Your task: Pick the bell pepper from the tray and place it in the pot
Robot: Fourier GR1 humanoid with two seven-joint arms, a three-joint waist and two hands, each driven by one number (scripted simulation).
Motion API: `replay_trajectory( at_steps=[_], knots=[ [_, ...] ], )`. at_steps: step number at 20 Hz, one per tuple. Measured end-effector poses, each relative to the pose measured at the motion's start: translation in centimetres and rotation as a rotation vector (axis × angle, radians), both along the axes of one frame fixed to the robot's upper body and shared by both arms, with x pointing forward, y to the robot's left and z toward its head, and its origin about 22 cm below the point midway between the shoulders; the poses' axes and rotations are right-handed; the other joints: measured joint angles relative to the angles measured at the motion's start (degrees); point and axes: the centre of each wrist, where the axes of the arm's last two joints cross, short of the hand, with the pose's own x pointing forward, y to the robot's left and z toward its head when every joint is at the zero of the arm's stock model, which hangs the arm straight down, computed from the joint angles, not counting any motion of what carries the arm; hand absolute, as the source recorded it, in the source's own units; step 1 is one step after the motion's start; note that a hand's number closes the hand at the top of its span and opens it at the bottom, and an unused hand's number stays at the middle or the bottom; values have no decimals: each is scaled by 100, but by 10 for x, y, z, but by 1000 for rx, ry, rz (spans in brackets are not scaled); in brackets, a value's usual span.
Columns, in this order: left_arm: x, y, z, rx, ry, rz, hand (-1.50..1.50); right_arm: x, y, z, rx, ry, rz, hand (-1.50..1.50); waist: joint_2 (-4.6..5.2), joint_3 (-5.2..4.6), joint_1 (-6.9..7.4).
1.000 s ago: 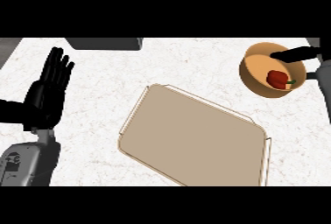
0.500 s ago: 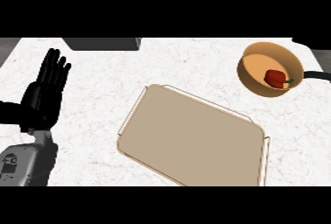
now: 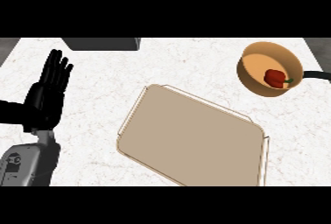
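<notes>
My left hand [image 3: 47, 94] shows at the left side of the head view, above the white marbled counter [image 3: 103, 78]. It is open: the fingers are straight, close together and pointing toward the far edge of the counter, and they hold nothing. The hand touches none of the things on the counter. Its grey forearm [image 3: 29, 164] enters from the lower left corner. My right hand is outside the view, so I cannot tell its state. The bell pepper [image 3: 275, 78] is red with a small green stem and lies inside the pot [image 3: 265, 59], on the pot's floor toward the right side. The pot is round and orange-tan and stands on the counter at the upper right, with its black handle [image 3: 317, 75] running off toward the right edge. The tray [image 3: 194, 140] is a flat beige rectangle with rounded corners and a thin raised rim. It lies at the centre of the counter, turned at an angle to the counter's edges. Its upper right corner is near the pot but apart from it. The tray is also well apart from my left hand. A dark grey block [image 3: 103, 43] sits at the far edge of the counter, upper left of the tray.
</notes>
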Motion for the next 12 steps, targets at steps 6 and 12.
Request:
replay_trajectory(
  at_steps=[6, 12],
  knots=[
    [4, -2, 9, 6, -11, 0, 0, -37, -46, -14, 20, -27, -30, -150, 8, 2, 18],
    [7, 0, 6, -2, -10, -4, 0, -73, -86, -8, 21, -40, -43, -150, 18, 5, 44]
  ],
)
